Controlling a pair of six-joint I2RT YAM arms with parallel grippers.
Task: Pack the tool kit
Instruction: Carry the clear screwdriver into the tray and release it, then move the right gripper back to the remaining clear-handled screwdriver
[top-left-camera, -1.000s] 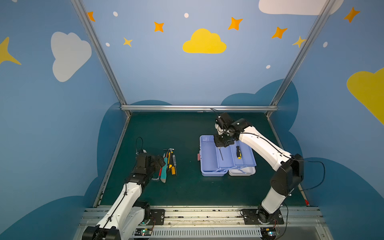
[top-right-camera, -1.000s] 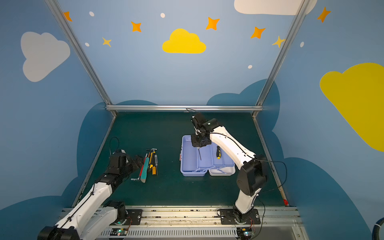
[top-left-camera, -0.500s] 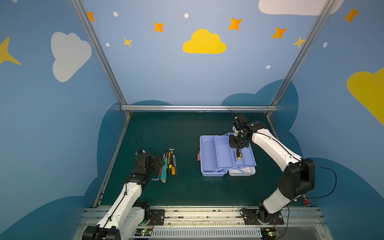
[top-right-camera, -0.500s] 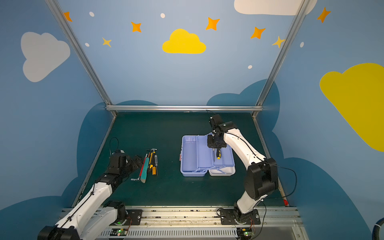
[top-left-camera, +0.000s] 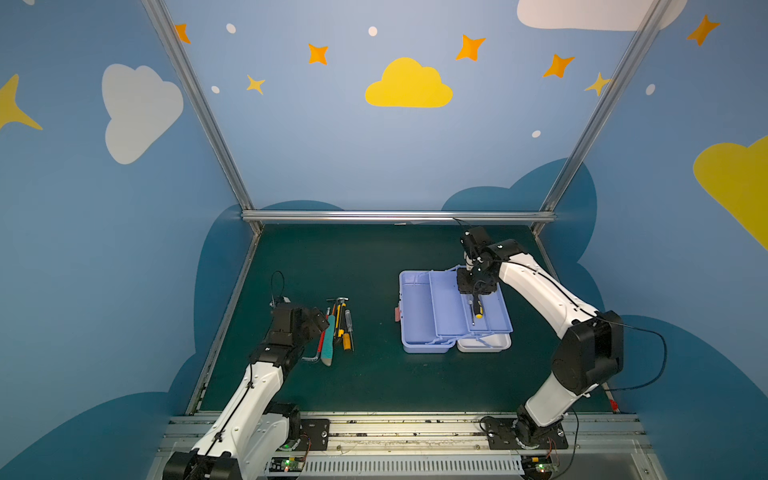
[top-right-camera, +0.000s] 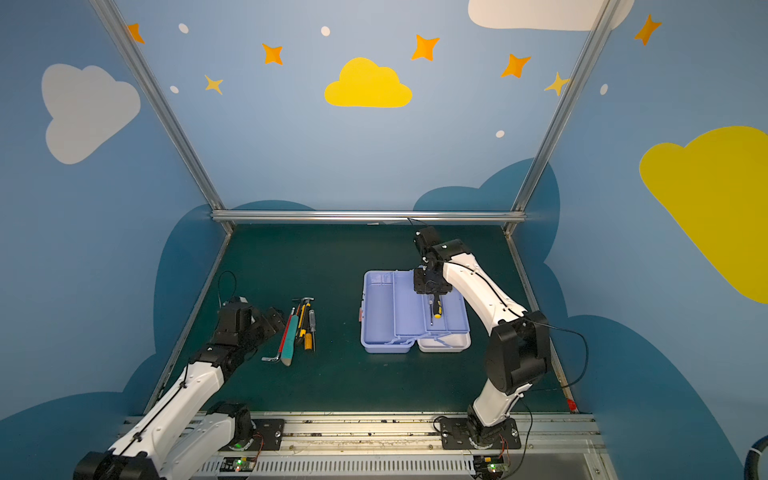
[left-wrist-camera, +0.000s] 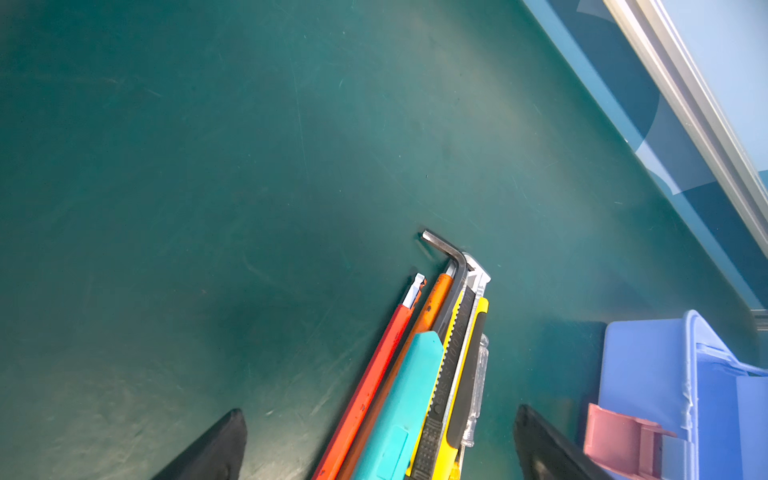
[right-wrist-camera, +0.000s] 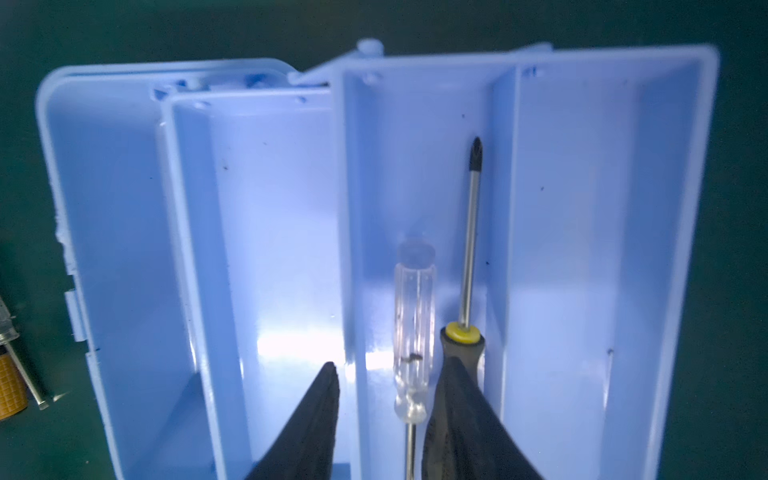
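Right wrist view: the right claw (right-wrist-camera: 390, 361) hangs over the upper tray (right-wrist-camera: 602, 249) of the open tool kit (top-left-camera: 415, 320) with its fingers apart. A clear-handled screwdriver (right-wrist-camera: 413, 332) lies between them in one tray compartment. A gap shows on one side of it, so nothing is clamped. A black-and-yellow screwdriver (right-wrist-camera: 468, 232) lies beside it in the same compartment, and both run parallel to the tray's long walls. In both top views the kit sits on the right half of the desk (top-left-camera: 365, 257) with its trays spread. The unpacked tools (top-left-camera: 338, 328) form a tight row on the desk, well apart from the kit on its left. Their long axes are parallel and run from the near edge toward the far wall. The left claw (left-wrist-camera: 380, 409) is spread wide and empty, just beside the row on its left at about mid-length. In the left wrist view the hex key (left-wrist-camera: 449, 253), the teal-handled tool (left-wrist-camera: 411, 374) and the red tool (left-wrist-camera: 374, 374) extend away between its fingers, and no contact is visible. Judgement: the left arm is far nearer the next pickup. Its closing direction crosses the tools' long axes, which suits a grasp across one handle. The tools touch one another, so isolating a single one is the difficulty.
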